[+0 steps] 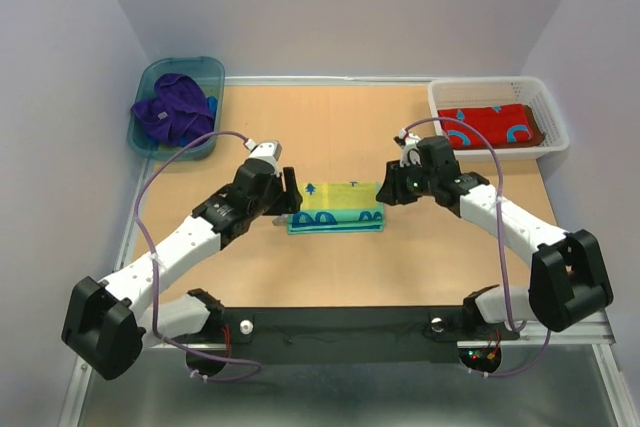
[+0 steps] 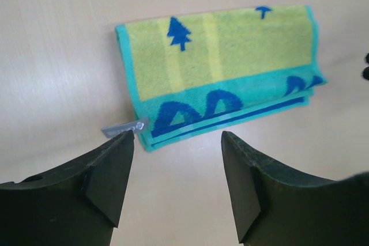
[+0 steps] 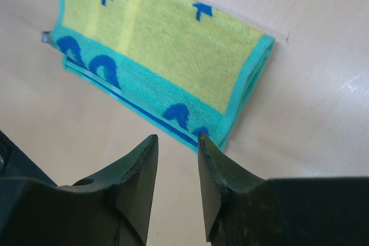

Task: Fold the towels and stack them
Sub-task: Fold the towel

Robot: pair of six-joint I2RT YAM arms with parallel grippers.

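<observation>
One folded teal-and-yellow towel point(image 1: 336, 207) is sitting flat in the middle of the counter point(image 1: 330, 127). The left tool point(image 2: 177, 139) is just off its left end, spread wide. The right tool point(image 3: 177, 137) is just off its right end, only a bit apart, and both are empty.

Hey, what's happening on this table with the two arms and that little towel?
Two robot arms are working on folding towels. A teal-and-yellow towel lies folded on the table between them. The left arm is at its left end and the right arm at its right end, both with jaws open and holding nothing. A red towel lies in the white basket at the back right, and a purple towel sits bunched in the teal tub at the back left.
</observation>
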